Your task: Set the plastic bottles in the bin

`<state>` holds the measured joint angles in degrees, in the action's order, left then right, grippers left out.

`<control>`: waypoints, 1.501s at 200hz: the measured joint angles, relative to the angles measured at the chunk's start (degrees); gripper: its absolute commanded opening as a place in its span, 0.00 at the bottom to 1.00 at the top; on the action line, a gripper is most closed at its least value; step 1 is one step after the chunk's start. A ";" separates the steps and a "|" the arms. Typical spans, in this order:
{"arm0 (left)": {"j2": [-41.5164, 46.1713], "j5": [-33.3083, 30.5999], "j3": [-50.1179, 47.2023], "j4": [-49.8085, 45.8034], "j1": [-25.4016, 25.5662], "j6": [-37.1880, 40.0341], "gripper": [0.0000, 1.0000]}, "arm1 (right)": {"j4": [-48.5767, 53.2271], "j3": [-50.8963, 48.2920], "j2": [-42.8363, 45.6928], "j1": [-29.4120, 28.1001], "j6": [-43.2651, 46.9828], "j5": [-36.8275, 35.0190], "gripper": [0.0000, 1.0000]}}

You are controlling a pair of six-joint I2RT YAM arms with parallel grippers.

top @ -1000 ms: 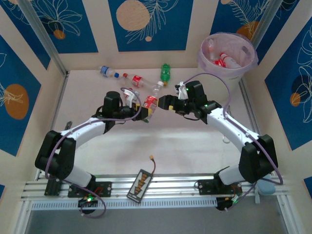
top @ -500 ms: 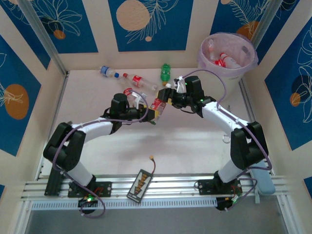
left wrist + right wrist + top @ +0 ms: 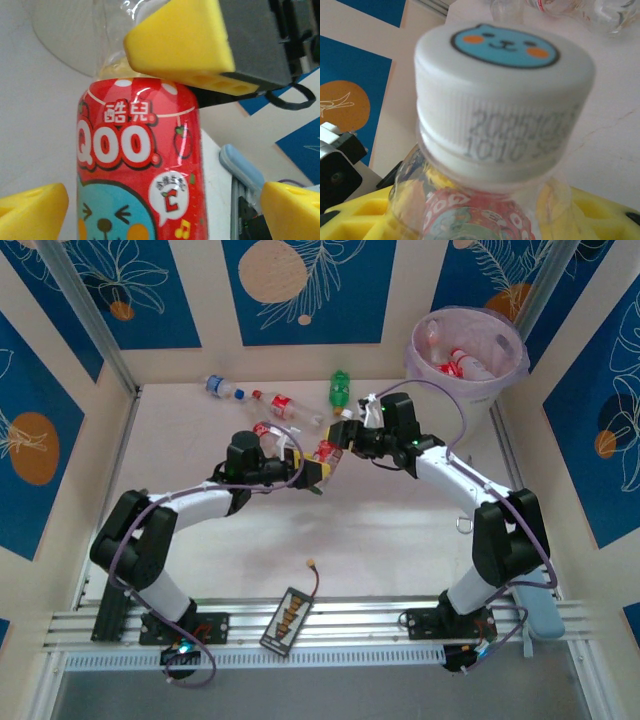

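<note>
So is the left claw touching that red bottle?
Apart. The left wrist view shows bare gaps between the red bottle and both yellow fingers of the open left claw.

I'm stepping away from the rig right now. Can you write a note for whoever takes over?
Left gripper: open, fingers either side of the red-label bottle, not touching it.
Right gripper: shut on its neck, below the white cap.
Done: several bottles lie in the bin.
Left: drop this one in the bin, then fetch the blue-capped bottle, two more red-label bottles and the green bottle from the table.
</note>
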<state>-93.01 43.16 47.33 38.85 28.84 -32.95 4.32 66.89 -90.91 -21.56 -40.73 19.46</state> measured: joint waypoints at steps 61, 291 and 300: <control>14.73 -7.58 -3.61 -7.08 -1.14 0.46 1.00 | 10.99 12.24 4.15 3.43 9.88 -8.22 0.44; 25.22 -32.33 -0.35 -47.67 -1.29 1.40 1.00 | -4.17 32.72 -6.78 22.64 53.96 -45.66 0.44; 25.49 -32.72 -0.35 -48.15 -1.29 1.51 1.00 | -4.11 32.72 -7.69 23.34 54.21 -45.66 0.44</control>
<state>-67.53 10.44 46.98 -9.30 27.55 -31.44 0.21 99.61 -98.61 1.78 13.47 -26.20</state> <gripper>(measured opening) 0.999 0.541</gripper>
